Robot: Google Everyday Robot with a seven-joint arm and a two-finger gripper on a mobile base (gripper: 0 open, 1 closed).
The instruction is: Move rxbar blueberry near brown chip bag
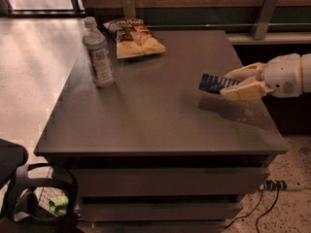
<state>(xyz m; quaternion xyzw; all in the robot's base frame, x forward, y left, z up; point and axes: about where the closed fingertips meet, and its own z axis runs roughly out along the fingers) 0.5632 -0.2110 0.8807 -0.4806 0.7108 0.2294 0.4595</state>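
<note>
The rxbar blueberry [214, 83] is a flat dark navy bar with white lettering. My gripper [232, 83] comes in from the right, is shut on the bar's right end and holds it lifted above the right side of the dark table [146, 115]. The bar casts a shadow on the tabletop below. The brown chip bag [133, 38], dark brown on top and tan-yellow below, lies at the table's far left part, well away from the bar.
A clear plastic water bottle [97, 52] stands upright on the table's left side, just in front of the chip bag. A wall ledge with metal brackets [265, 16] runs behind the table. A dark basket [43, 198] sits on the floor at lower left.
</note>
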